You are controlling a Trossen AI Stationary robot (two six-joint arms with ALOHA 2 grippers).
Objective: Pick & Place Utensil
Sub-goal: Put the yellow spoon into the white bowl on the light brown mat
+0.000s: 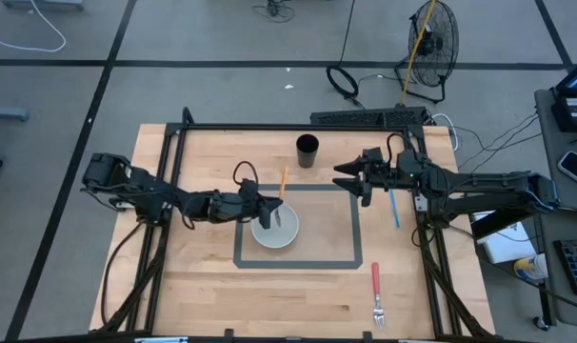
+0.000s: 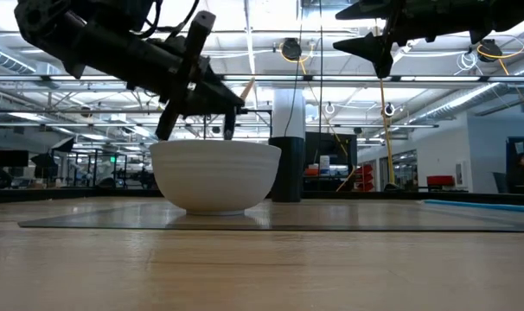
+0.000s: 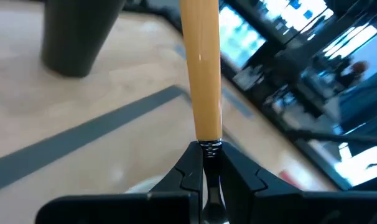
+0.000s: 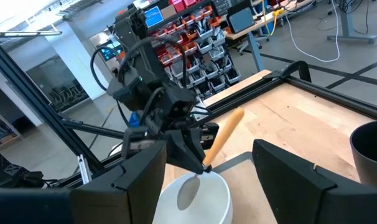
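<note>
The white bowl [image 2: 214,177] stands nearest the low camera, inside the taped grey rectangle [image 1: 353,229] in the middle of the wooden table [image 1: 222,305]. Over it the left gripper [image 1: 267,211] is clenched on a spoon [image 4: 204,152] at the neck of its tan wooden handle [image 3: 201,68]; the spoon bowl hangs just above the white bowl's opening and the handle slants up toward the far side. The step in hand looks like setting the spoon into the bowl. To do it well, the arm should lower until the spoon bowl rests inside, keep the handle clear of the rim until it can lean there, and only then release, so the bowl is not tipped or pushed off the tape. The right gripper [image 1: 350,179] waits right of the bowl with fingers spread and nothing between them. Farther out, a black cup [image 1: 308,150] stands at the far side, a blue utensil [image 1: 393,207] lies to the right, and a red-handled fork [image 1: 376,293] lies near the front right.
</note>
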